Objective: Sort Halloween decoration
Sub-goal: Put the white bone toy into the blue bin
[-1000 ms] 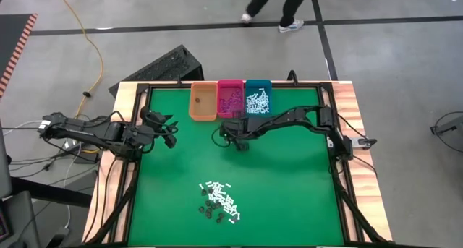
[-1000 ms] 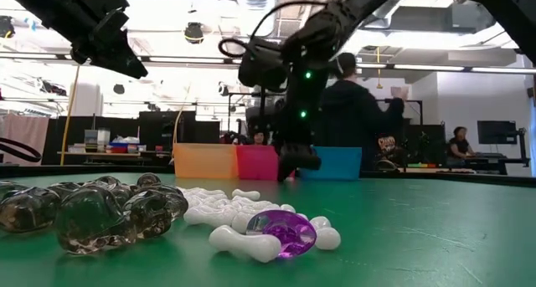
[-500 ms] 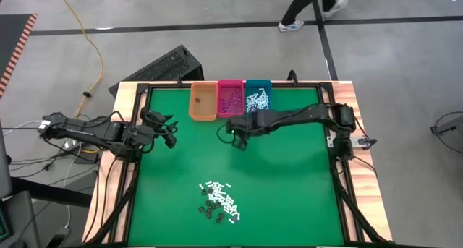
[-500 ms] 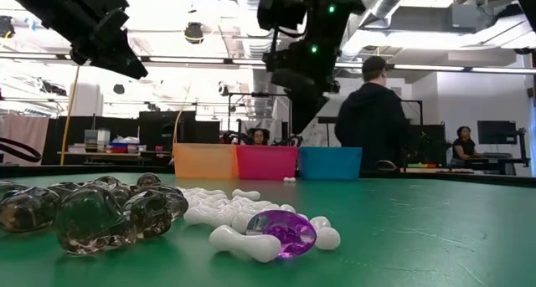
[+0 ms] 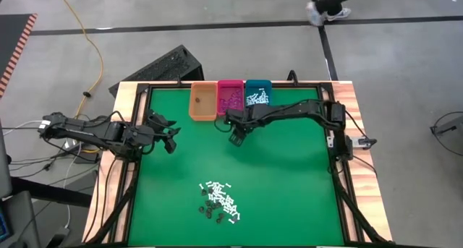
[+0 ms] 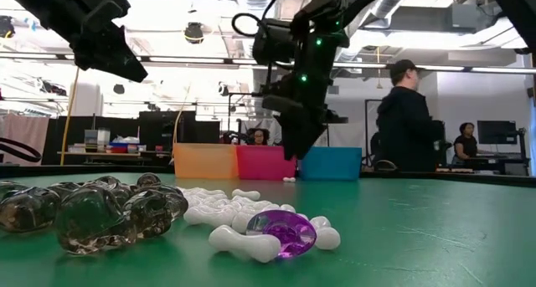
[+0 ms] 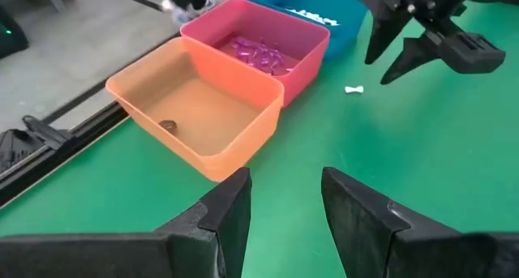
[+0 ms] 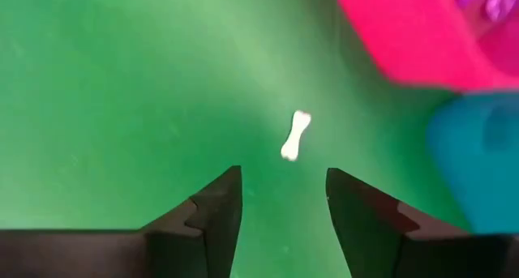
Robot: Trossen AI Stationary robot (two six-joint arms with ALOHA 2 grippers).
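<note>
Near the green mat's (image 5: 289, 176) far edge, three plastic bins are lined up: orange (image 5: 203, 102), pink (image 5: 231, 97), teal (image 5: 257, 95).
The right gripper (image 5: 236, 136) is held above a small white bone-shaped piece (image 8: 296, 135) lying just before the pink bin, its fingers spread and empty. The left gripper (image 5: 171, 136) is parked by the left edge, likewise spread. A heap of tiny white, purple and dark decoration pieces (image 5: 219, 202) is left toward the near edge.

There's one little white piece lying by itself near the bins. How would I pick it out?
Find the pink bin and blue bin at the green table's far edge. In front of where they meet lies one white bone-shaped piece alone, below the right arm's open fingers, far from the big pile.
</note>
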